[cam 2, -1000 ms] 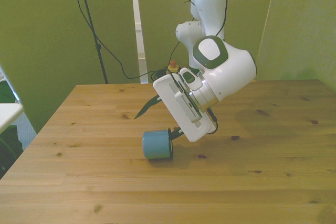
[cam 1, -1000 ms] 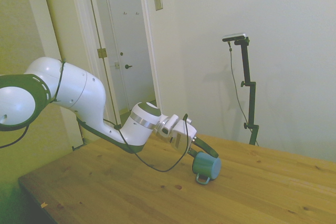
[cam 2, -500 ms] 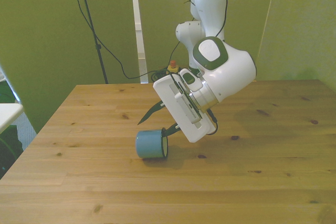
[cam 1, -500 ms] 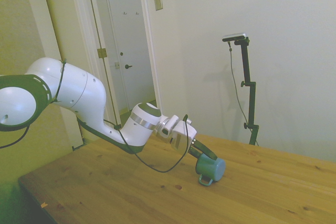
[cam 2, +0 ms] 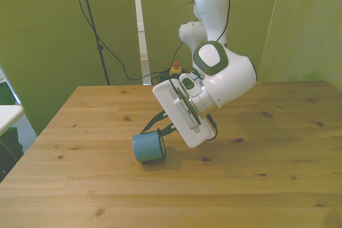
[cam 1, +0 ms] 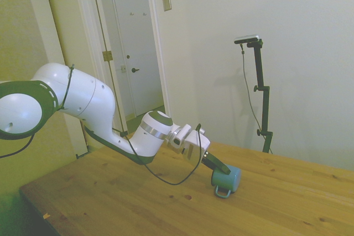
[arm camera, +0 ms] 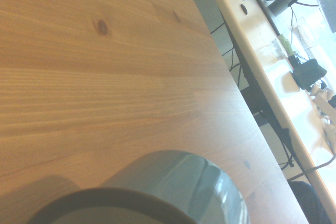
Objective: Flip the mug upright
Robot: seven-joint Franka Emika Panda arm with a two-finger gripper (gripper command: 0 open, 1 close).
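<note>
The teal-blue mug (cam 2: pixel 148 147) lies on its side on the wooden table (cam 2: pixel 256 185), left of centre in the front view, with its mouth turned to the front view's right. In the side view the mug (cam 1: pixel 227 179) has its loop handle (cam 1: pixel 223 193) pointing down at the tabletop. My gripper (cam 2: pixel 156 131) reaches down at a slant onto the mug's mouth end. One finger lies along the outside of the upper wall, the other sits at the mouth, and they are drawn together on that wall. The wrist view shows the mug's rim and wall (arm camera: pixel 178 182) from very close.
A black cable (cam 1: pixel 171 178) sags from the wrist almost to the tabletop. The table's edge (arm camera: pixel 231 93) runs well clear of the mug, with a white desk (arm camera: pixel 262 72) and cables beyond it. A red button (cam 2: pixel 175 67) sits at the far edge.
The gripper and mug have slid together towards the front view's left. The two fingers, wide apart a second ago, have come together on the mug's upper wall.
</note>
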